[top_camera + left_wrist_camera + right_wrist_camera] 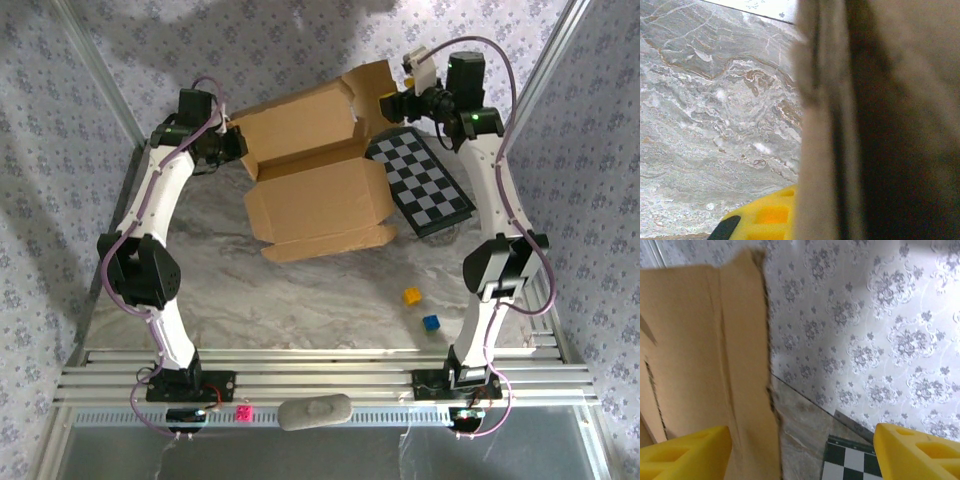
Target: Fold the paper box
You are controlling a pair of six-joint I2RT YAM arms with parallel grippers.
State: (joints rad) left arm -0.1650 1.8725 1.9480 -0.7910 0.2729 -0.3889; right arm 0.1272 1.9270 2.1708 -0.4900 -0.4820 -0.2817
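Top external view: the box (315, 185) lies far back on the table (300, 300), half folded — flaps stick out. The left claw (240, 145) pinches its left edge; the right claw (392, 101) gapes wide by the far flap, holding nothing.

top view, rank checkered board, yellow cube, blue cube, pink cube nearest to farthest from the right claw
1. checkered board, right beside the right claw, far right.
2. yellow cube, mid-table, right side.
3. blue cube, just past the yellow one, toward the bases.
4. pink cube, on the near rail, left of centre.
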